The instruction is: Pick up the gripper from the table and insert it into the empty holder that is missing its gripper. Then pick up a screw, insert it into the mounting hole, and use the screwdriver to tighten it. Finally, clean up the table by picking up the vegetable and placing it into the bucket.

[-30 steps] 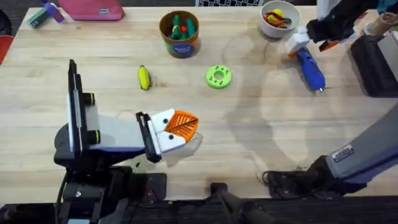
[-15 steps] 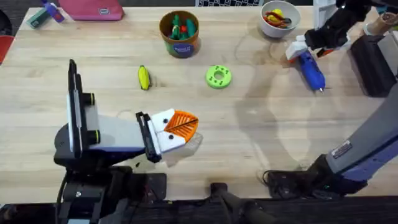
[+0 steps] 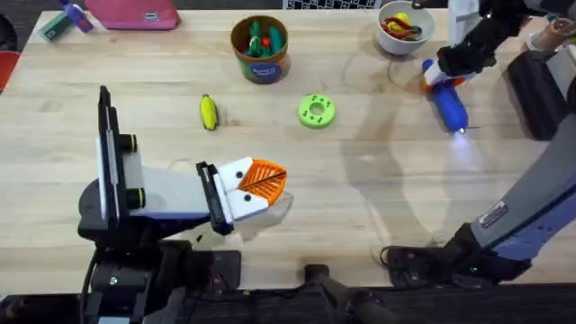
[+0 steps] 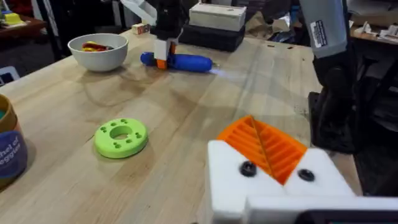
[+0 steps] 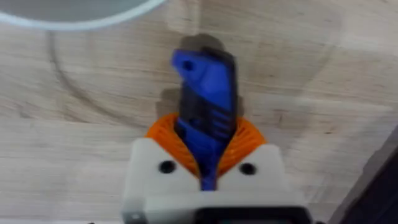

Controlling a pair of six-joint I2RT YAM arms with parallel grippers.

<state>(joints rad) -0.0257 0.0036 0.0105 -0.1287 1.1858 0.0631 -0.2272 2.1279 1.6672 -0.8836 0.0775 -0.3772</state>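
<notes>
The blue screwdriver [image 3: 449,103] lies on the table at the far right, a light glowing at its tip. My right gripper [image 3: 445,72] is shut on its rear end, and in the right wrist view the orange pads [image 5: 249,134] press both sides of the screwdriver [image 5: 208,81]. My left gripper [image 3: 264,181] rests near the table's front, shut, each white finger [image 4: 233,177] carrying an orange pad and a dark screw head. The yellow vegetable [image 3: 208,112] lies left of centre. The bucket [image 3: 259,49] stands at the back. A loose gripper piece, an empty holder and a loose screw are out of view.
A green disc [image 3: 316,111] with holes lies mid-table. A white bowl [image 3: 405,27] with small parts stands at the back right, near the screwdriver. A black box [image 3: 540,90] sits at the right edge. A pink case [image 3: 135,13] lies at the back left.
My right gripper has come down over the screwdriver's rear end and closed on it, shifting the screwdriver slightly. The left arm has not moved.
</notes>
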